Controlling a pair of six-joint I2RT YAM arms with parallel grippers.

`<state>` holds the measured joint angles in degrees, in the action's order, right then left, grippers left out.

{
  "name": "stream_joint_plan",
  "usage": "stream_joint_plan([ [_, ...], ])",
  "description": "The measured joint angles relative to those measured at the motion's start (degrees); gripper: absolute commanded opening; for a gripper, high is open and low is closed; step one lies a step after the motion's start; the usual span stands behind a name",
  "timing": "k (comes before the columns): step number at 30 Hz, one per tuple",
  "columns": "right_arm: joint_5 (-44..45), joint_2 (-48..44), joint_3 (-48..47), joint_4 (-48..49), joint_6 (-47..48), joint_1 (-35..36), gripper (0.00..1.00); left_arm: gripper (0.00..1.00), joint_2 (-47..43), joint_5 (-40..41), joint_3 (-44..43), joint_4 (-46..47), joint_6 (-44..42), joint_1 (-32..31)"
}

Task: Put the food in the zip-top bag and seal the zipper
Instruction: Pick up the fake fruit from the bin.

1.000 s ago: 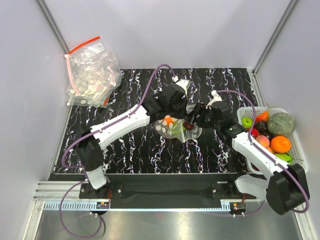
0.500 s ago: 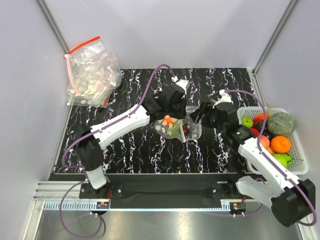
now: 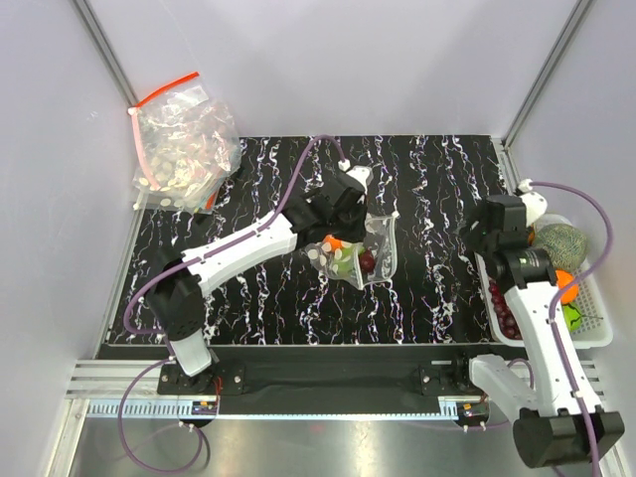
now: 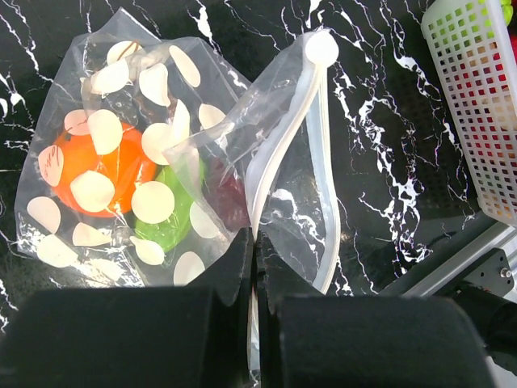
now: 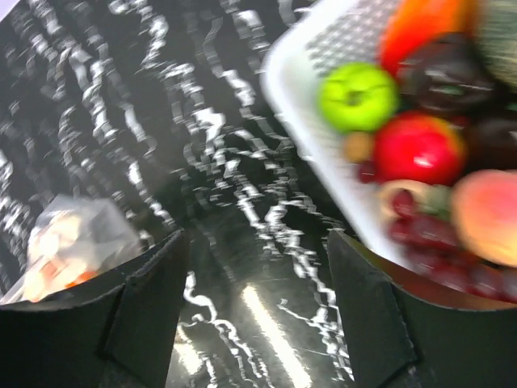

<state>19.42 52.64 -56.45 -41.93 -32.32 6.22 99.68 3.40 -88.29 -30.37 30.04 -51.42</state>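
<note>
The zip-top bag [image 3: 350, 258] sits near the middle of the black marbled worktop [image 3: 268, 298], its mouth turned toward the right side and gaping. Through the spotted plastic the left wrist view shows an orange fruit [image 4: 89, 166], a green piece [image 4: 166, 222] and a dark red piece [image 4: 230, 198] lying together inside. The zipper [image 4: 271, 141] is unsealed, its two pale lips bowed apart along the mouth.

The left pincer [image 4: 255, 242] is pressed together on the bag's mouth edge. The right pincer [image 5: 254, 275] stands well apart from the bag, over the worktop's right side next to the white basket [image 5: 299, 121]. Its fingers [image 5: 145, 299] are spread wide with nothing between them.

In the basket lie a green apple [image 5: 358, 95], a red apple [image 5: 416, 149], a peach [image 5: 485, 214] and dark red grapes [image 5: 436, 234]; that view is blurred. A heap of spotted bags [image 3: 184, 144] with a red strip rests at the far left corner.
</note>
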Motion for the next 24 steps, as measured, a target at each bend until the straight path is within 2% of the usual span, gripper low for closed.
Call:
stream_joint_plan([
  [2, 1.1, -1.6, 0.0, -1.8, 0.0, -2.8, 0.86, 0.0, -0.1, -0.3, 0.5, 0.5, 0.0, 0.0],
  [4, 3.0, -2.4, -0.2, -3.6, -0.1, -4.5, 0.86, 0.0, -0.3, -0.6, 1.0, 0.6, 0.0, 0.0],
  [5, 4.3, -2.6, -0.3, -4.4, -0.3, -4.8, 0.97, 0.0, -0.5, -0.7, 1.2, 0.7, 0.0, 0.0],
  [6, 5.9, -2.7, -0.3, -5.4, -0.7, -4.9, 1.0, 0.0, -0.8, -0.7, 1.6, 0.9, 0.0, 0.0],
  [10, 14.4, -2.3, -0.7, -8.9, -1.2, -5.3, 1.0, 0.0, -1.6, -1.2, 2.8, 1.4, 0.0, 0.0],
  [15, 20.5, 2.1, -3.2, -10.4, -2.5, -7.2, 1.0, 0.0, -1.8, -2.4, 3.5, 2.5, 0.0, 0.0],
  [24, 21.7, 13.0, -5.0, -7.1, -3.4, -11.1, 1.0, 0.0, -1.8, -4.3, 3.7, 3.6, -0.1, 0.0],
])
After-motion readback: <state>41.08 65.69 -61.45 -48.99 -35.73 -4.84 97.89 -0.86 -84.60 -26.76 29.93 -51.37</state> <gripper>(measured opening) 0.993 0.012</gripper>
